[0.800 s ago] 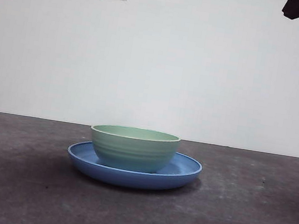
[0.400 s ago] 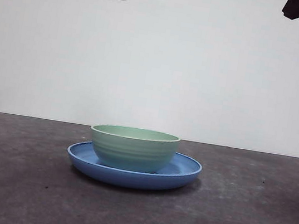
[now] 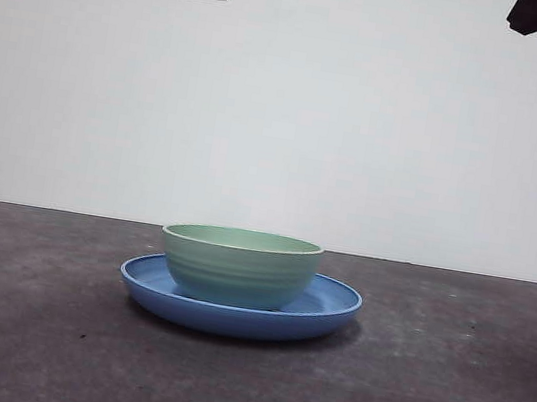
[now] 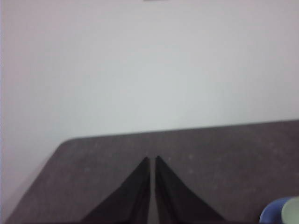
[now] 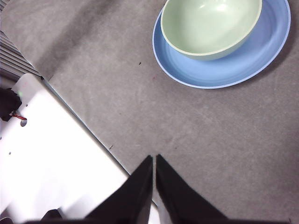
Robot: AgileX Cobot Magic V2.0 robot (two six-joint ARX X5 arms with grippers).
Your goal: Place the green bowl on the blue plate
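With the green bowl [image 3: 240,266] already seated upright in the blue plate [image 3: 328,311] at lower centre of the front frame, and both the left claw [image 4: 153,161] and right claw [image 5: 153,159] closed on nothing, well clear, little risk was judged beyond a stray arm sweep nudging the stack.

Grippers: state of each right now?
Left gripper: shut, holding nothing, over bare table.
Right gripper: shut, holding nothing, clear of the green bowl on the blue plate.
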